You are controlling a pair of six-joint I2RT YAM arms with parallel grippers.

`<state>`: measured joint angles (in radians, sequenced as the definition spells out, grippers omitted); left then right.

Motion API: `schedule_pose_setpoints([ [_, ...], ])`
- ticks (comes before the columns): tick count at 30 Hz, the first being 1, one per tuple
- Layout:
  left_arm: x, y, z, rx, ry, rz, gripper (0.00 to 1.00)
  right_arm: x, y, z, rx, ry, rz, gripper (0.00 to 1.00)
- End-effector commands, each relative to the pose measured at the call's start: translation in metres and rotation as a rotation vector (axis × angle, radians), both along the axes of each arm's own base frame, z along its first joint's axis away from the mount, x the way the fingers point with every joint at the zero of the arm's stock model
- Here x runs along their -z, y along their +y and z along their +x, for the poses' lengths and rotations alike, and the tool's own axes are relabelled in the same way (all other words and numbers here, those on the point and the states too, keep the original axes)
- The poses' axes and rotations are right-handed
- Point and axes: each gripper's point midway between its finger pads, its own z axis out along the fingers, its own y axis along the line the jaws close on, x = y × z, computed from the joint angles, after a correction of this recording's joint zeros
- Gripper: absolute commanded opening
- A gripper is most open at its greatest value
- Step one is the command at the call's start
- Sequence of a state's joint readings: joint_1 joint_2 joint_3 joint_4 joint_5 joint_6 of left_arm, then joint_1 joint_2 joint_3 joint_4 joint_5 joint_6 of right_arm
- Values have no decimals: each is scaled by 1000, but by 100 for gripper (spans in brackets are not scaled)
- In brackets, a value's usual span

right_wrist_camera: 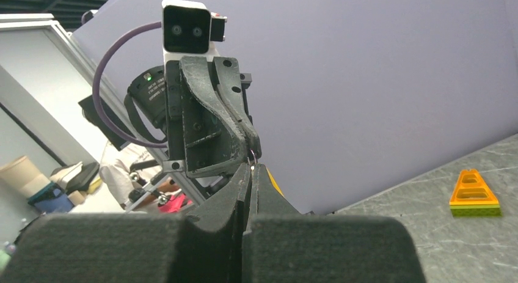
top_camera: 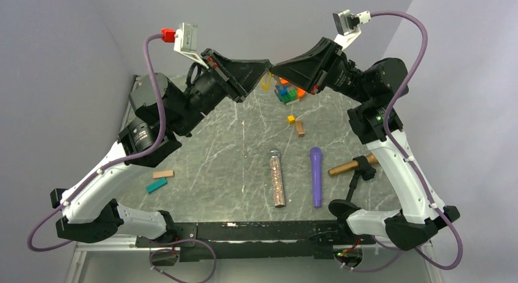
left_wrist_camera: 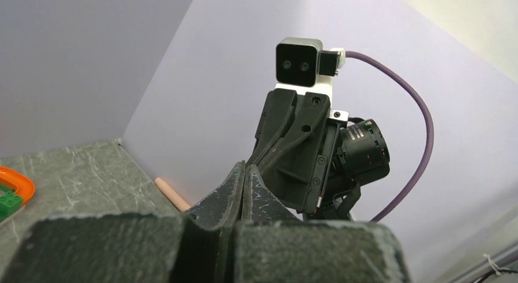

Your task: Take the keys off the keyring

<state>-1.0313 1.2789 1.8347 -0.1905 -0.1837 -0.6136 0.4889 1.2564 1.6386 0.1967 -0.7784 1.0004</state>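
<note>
My left gripper and my right gripper meet tip to tip, high above the far middle of the table. Both are shut. In the right wrist view a thin wire keyring spans the small gap between the left gripper's tips and my right gripper. A narrow yellow-gold key shows edge-on along the right finger's outer side. In the top view a yellow piece shows just below the tips. The left wrist view shows my left gripper closed, with whatever it grips hidden.
On the table lie a glitter tube, a purple cylinder, a brass rod in a black clamp, a small yellow cube, a brown block, tan and teal blocks, and coloured bricks.
</note>
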Motion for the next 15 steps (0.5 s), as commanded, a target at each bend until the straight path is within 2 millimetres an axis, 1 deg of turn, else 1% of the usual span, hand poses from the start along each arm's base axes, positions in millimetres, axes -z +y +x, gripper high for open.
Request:
schedule_pose_setpoints([
  [1,14,-10,-9,-27,30,39,0,-36,-19,-11,75,-72,131,0],
  [5,14,-17,-15,-52,32,40,0,-38,-24,-22,68,-82,135,0],
  [15,13,-25,-31,-138,15,41,0,-37,-31,-42,23,-76,169,0],
])
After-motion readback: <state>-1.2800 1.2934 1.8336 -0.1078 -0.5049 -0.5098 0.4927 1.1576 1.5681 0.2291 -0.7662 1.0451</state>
